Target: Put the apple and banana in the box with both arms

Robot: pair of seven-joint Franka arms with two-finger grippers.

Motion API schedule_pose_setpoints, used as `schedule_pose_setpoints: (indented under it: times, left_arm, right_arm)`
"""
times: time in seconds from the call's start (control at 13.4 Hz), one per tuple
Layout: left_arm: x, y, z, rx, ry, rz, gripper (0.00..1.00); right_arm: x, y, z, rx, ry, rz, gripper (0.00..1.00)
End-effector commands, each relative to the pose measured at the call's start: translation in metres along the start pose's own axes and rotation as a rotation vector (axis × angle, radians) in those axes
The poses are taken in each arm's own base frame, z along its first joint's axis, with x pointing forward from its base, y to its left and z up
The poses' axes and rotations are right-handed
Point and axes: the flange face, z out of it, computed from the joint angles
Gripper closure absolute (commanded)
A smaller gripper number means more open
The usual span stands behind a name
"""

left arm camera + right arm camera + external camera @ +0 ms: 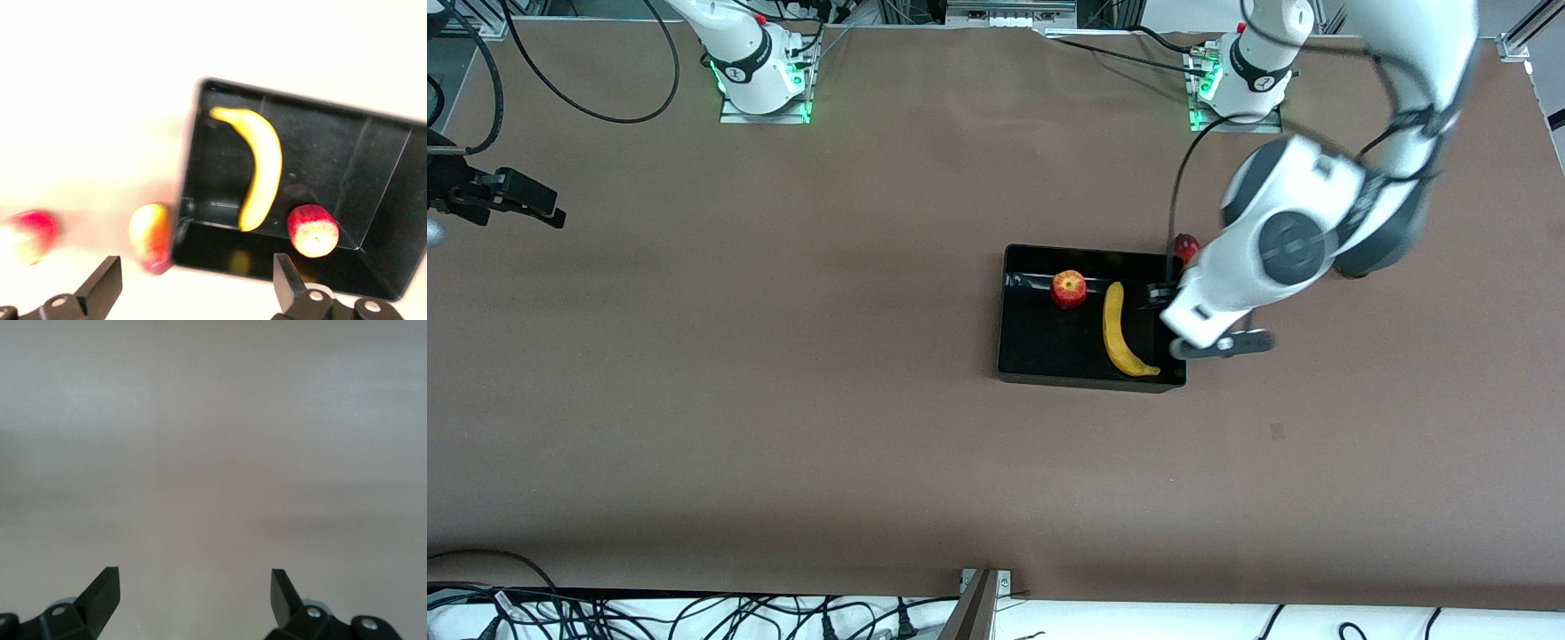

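Observation:
The black box (pixel 1003 313) lies toward the left arm's end of the table. The apple (pixel 1069 289) and the banana (pixel 1120 336) lie in it, side by side and apart. My left gripper (pixel 1163 296) hangs open and empty over the box's end wall on the left arm's side. In the left wrist view its gripper (pixel 197 283) is open above the box wall (pixel 267 257), with the banana (pixel 261 167) and the apple (pixel 312 230) inside. My right gripper (pixel 543 206) waits open and empty over bare table at the right arm's end, and is also open in its wrist view (pixel 195 593).
A red-yellow mango (pixel 152 237) lies on the table against the outside of the box. A round red fruit (pixel 1185 247) sits apart from the box, beyond the mango, hidden under the left arm in the front view, and shows in the left wrist view (pixel 30 233). Cables run along the table's edges.

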Motion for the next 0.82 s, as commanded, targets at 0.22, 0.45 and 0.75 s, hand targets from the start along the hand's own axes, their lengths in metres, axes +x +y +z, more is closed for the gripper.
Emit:
schedule_pose_setpoints:
  times: [0.22,0.45,0.75]
  left_arm:
    - [-0.025,-0.163,-0.161,-0.017,0.188,-0.057,0.0]
    - [-0.041,-0.212,-0.192,-0.011,0.238,-0.018,0.0]
    - [-0.042,-0.223,-0.196,-0.067,0.233,-0.008,0.0]
  right_arm:
    - [-0.001,-0.001,-0.001,0.002,-0.004,0.008,0.0]
    - [-0.001,-0.001,-0.002,0.002,-0.002,0.008,0.0]
    - [-0.001,-0.001,-0.001,0.002,-0.004,0.008,0.0]
